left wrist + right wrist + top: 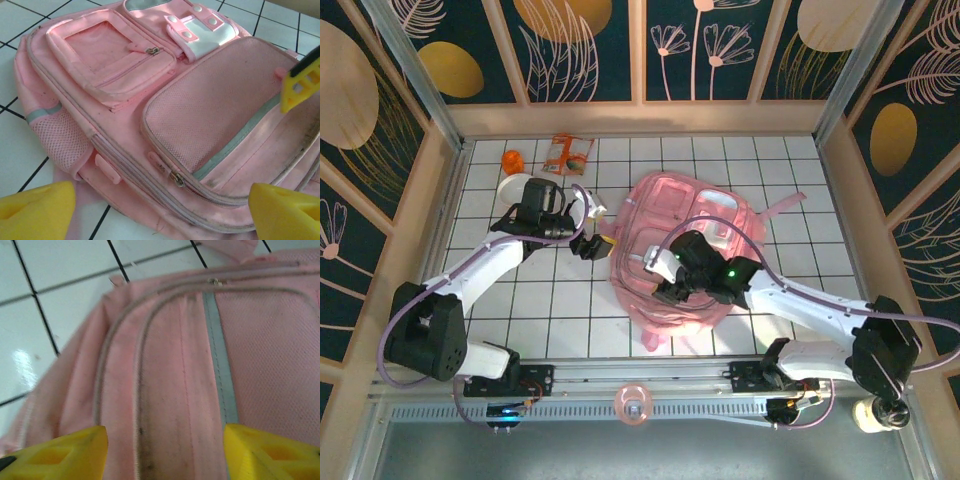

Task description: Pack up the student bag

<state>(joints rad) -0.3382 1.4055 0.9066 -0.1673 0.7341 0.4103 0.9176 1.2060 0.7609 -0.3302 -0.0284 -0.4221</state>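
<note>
Top view: the student bag point(692, 235), a pink backpack, lies flat with its front up on the white tiled table point(560, 310), right of centre and about midway between the near and far edges. The left gripper point(595, 243) sits at the bag's left edge; the right gripper point(660, 280) is over the bag's near-left part. An orange object point(512, 160) and a printed packet point(570, 153) lie by the far left corner, well apart from the bag.

Left wrist view: the left gripper point(160, 210) has its yellow fingertips point(37, 207) spread wide, with nothing between them. Ahead lies the student bag point(75, 90), showing its mesh pocket point(215, 105), a zip pull point(176, 179) and a white snap flap point(200, 30).

Right wrist view: the right gripper point(165, 455) is likewise spread, empty, directly above the student bag point(175, 365) and its grey stripe point(220, 355). Whether the fingertips touch the fabric cannot be told.
</note>
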